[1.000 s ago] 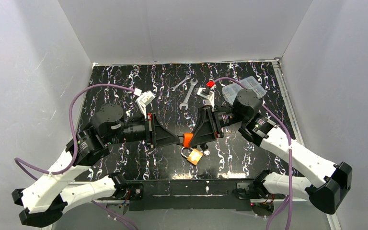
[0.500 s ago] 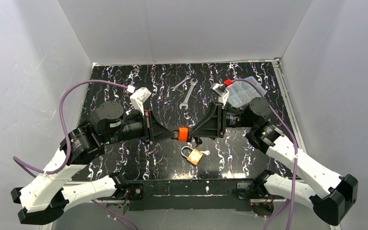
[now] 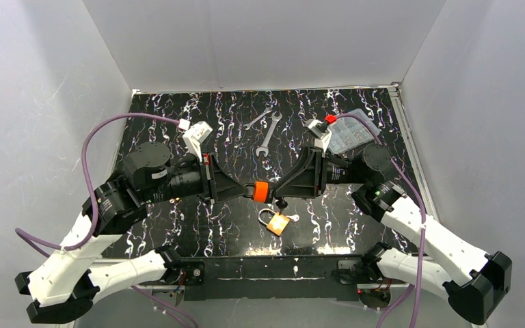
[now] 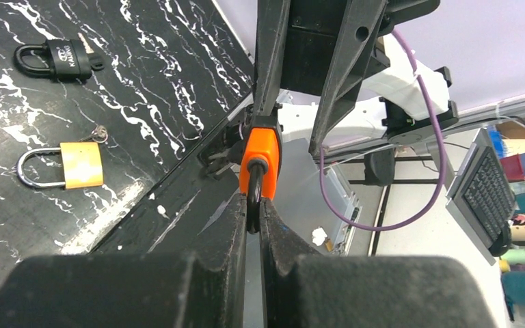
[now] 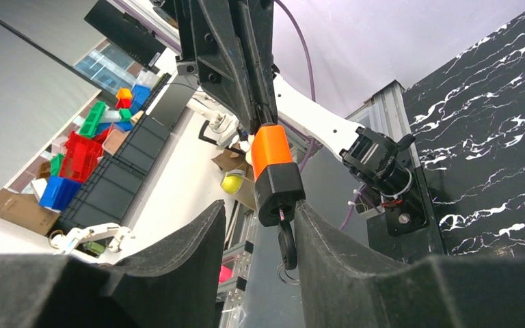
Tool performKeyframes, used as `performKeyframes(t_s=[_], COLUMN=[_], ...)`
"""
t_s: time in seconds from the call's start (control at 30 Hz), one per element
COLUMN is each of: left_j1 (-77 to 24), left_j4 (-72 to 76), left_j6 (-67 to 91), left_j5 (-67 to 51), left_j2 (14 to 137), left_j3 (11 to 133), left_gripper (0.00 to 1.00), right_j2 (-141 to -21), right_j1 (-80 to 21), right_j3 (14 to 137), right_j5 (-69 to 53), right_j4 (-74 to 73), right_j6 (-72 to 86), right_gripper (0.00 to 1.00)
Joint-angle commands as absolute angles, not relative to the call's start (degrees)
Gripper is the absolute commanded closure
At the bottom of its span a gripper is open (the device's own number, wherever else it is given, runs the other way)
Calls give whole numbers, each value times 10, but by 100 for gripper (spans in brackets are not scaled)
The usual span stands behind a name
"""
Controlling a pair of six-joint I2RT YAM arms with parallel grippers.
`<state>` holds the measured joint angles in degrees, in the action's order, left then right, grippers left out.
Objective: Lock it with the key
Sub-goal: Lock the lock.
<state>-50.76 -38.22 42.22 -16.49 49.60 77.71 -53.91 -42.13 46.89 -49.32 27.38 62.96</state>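
Pinches the orange padlock (image 4: 260,154) by the shackle in tightly closed left fingers (image 4: 251,213), above the tabletop (image 3: 178,109). Straddles its black end and key (image 5: 286,242) with right fingers (image 5: 261,205); parted partway, gripping nothing.

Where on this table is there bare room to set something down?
Bare: the far-left corner, left of the wrenches; the near strip right of the brass padlock. Crowded: the centre, where left gripper and right gripper meet at the orange padlock, and the far right by the clear box.
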Motion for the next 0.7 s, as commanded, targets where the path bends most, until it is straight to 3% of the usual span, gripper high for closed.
performKeyframes(t_s=[0.0,0.37,0.47,0.6,0.67], left_j1=[-494,-485,-485,-485,-483], left_j4=[-329,-285,-292,-303,-332], left_j6=[442,458,456,446,421], left_j5=[-189,-217,-219,-212,-188], left_j2=[485,476,481,483,484], left_j3=[786,782,782,782,791], left_gripper=[100,100,100,100,100], right_j2=[-521,-515,-516,-515,-513], right_j1=[-422,-421,-421,-421,-421], right_j3=[468,464,467,470,469], right_j5=[-502,-501,-498,-495,-492], right_j4=[325,311,307,296,288], right_j6=[634,628,627,621,615], right_gripper=[51,55,69,98,99])
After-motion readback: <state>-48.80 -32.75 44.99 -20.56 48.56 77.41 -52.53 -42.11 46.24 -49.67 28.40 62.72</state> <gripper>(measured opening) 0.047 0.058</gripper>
